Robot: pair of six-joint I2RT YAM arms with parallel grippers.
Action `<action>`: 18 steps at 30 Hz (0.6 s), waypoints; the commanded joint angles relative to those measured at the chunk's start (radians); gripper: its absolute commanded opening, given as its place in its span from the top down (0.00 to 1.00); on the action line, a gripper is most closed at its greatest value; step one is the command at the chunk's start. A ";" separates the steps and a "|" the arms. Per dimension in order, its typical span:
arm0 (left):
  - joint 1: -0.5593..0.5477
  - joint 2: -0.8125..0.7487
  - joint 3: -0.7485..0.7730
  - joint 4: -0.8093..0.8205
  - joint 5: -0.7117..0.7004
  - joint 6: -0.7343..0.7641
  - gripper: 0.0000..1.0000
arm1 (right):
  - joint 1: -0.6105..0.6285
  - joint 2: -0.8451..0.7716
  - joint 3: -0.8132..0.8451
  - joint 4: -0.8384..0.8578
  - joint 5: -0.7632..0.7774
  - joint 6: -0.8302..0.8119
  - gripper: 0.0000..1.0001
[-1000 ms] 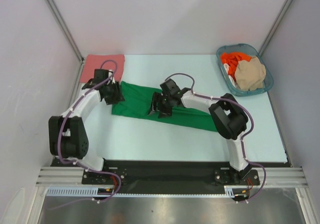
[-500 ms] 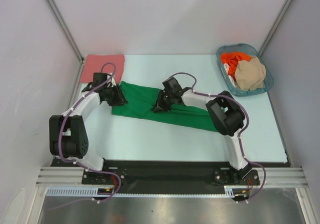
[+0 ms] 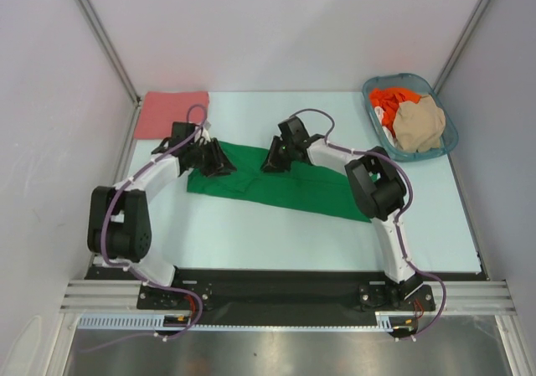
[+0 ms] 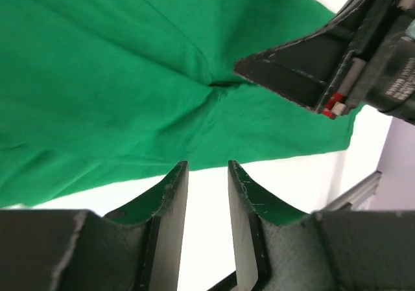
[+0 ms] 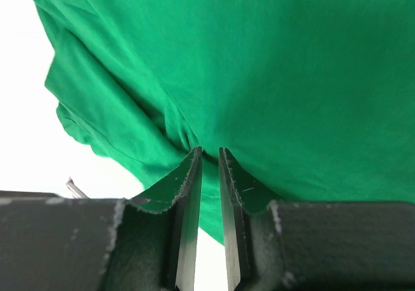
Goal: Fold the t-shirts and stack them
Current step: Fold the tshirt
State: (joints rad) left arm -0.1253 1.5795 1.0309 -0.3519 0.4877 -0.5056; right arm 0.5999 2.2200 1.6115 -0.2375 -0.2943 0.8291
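Salmon-pink cloth t-shirt (image 3: 172,112), folded into a flat rectangle, sits at the far left corner of the pale, smooth worktop (image 3: 251,234). At the far right corner stands a blue-grey plastic basket (image 3: 400,78). It holds a crumpled orange-red cloth t-shirt (image 3: 385,104) with a bunched beige cloth t-shirt (image 3: 419,123) beside it on the nearer, right-hand side.

A bright green cloth t-shirt (image 3: 310,193) lies across the middle of the worktop as a long band. It runs from the left-centre down towards the right arm's elbow, mostly flat with a few soft creases.

Both arms reach over its far edge. The left claw (image 3: 219,162) is at the band's far left end. In its wrist view the jaws stand a narrow gap apart, with bare worktop showing between them and the shirt's hem running just at the tips. The tips do not nip that hem.

The right claw (image 3: 273,158) is near it, further along the same edge. Its jaws are drawn almost together, and the green cloth gathers into wrinkles that converge on the tips. The left wrist view shows the same pucker at that claw's point, so it is pinching a fold of the shirt.
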 commanded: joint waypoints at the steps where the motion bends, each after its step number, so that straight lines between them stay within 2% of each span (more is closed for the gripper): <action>1: -0.026 0.068 0.052 0.070 0.046 -0.059 0.64 | -0.011 0.021 0.045 -0.036 0.015 -0.042 0.78; 8: -0.037 0.125 0.116 0.071 0.037 -0.068 0.64 | -0.038 -0.086 0.059 -0.173 0.004 -0.175 0.77; 10: -0.043 0.142 0.120 0.068 0.040 -0.077 0.64 | -0.057 -0.134 0.042 -0.270 0.020 -0.228 0.73; 11: -0.048 0.155 0.117 0.070 0.037 -0.082 0.65 | -0.063 -0.185 0.022 -0.289 0.024 -0.254 0.69; 12: -0.053 0.162 0.113 0.068 0.029 -0.092 0.64 | -0.069 -0.204 -0.010 -0.327 0.029 -0.278 0.60; 14: -0.071 0.183 0.112 0.059 -0.015 -0.102 0.64 | -0.083 -0.235 -0.031 -0.420 0.020 -0.350 0.55; 18: -0.096 0.226 0.115 0.054 -0.090 -0.148 0.62 | -0.092 -0.308 -0.160 -0.424 0.049 -0.418 0.48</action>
State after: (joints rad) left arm -0.1986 1.7756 1.1152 -0.3061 0.4580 -0.6056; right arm 0.5137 1.9865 1.5261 -0.5804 -0.2703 0.5159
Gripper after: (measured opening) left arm 0.377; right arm 0.507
